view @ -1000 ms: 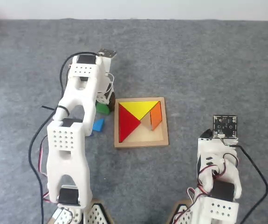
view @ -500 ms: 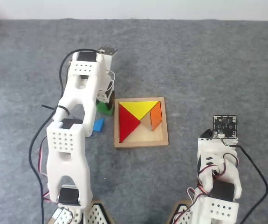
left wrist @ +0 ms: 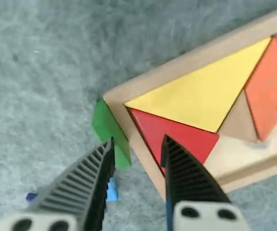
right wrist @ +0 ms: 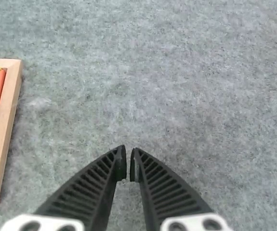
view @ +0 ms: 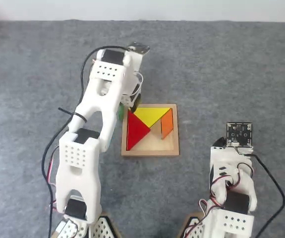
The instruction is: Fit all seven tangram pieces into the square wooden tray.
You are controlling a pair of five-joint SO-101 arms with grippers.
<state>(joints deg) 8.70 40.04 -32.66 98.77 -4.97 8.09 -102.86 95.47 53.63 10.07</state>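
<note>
The square wooden tray [view: 149, 150] lies mid-table and holds a yellow triangle [view: 149, 115], a red triangle [view: 135, 130] and an orange piece [view: 166, 123]. In the left wrist view the tray [left wrist: 177, 65] shows the same yellow [left wrist: 201, 98], red [left wrist: 177, 137] and orange [left wrist: 268, 94] pieces. A green piece [left wrist: 109, 131] stands on edge against the tray's outer corner. My left gripper [left wrist: 138, 144] hangs open above that corner, one finger beside the green piece, the other over the red triangle. A blue piece [left wrist: 112, 190] lies in front of it. My right gripper [right wrist: 127, 162] is shut, empty, over bare carpet.
Grey carpet covers the table. The left arm [view: 105, 99] stretches over the area to the left of the tray. The right arm [view: 234, 163] stays near the front right, with the tray's rim [right wrist: 6, 130] off to its side and open carpet around it.
The left arm has swung right towards the tray's far left corner. The green piece has shifted right against the tray. The blue piece is now covered by the arm in the high view.
</note>
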